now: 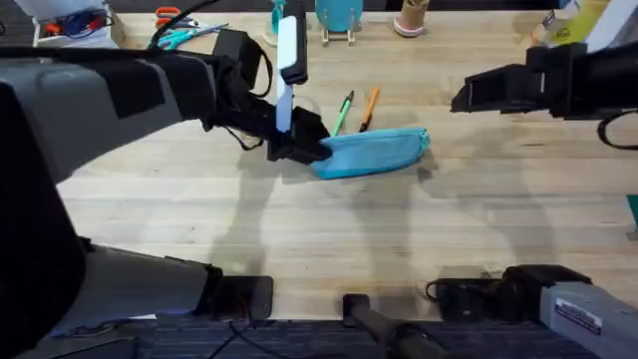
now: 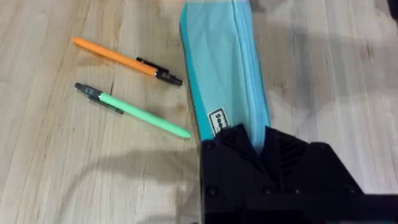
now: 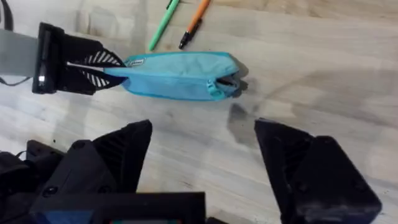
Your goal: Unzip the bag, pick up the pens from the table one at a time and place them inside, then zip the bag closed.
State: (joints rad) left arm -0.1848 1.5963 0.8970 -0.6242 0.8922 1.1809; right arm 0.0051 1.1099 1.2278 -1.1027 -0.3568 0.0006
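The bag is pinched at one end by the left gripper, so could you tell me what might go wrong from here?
1. The left gripper pinches only the end of the bag; pulling the zipper tab could slip the fabric free.
2. The open right gripper hangs off the tab and could miss it.
3. The green pen and orange pen lie close behind; a dragged bag may scatter them.

A light blue bag (image 1: 374,152), a green pen (image 1: 344,112) and an orange pen (image 1: 370,107), both dark-tipped, on a pale wood-grain counter (image 1: 329,239).
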